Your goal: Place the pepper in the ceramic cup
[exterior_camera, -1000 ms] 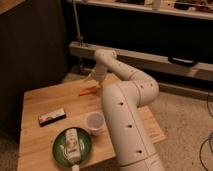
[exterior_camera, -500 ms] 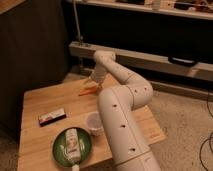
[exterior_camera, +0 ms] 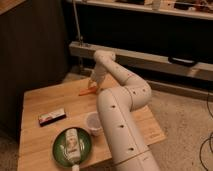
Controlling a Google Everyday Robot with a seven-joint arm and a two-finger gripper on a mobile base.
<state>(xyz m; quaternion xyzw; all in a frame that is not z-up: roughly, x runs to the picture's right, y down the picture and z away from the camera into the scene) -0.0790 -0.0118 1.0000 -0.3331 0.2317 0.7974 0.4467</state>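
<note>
Your gripper [exterior_camera: 93, 81] is at the pepper [exterior_camera: 87, 92], well behind the cup [exterior_camera: 93, 123], hold cannot be told: a tip-only pinch could slip

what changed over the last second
The big lower segment of the arm barely moved and still overlaps the ceramic cup. The pincer stayed low beside the pepper at the table's far side. Pepper, cup, green plate and small box stayed put.
</note>
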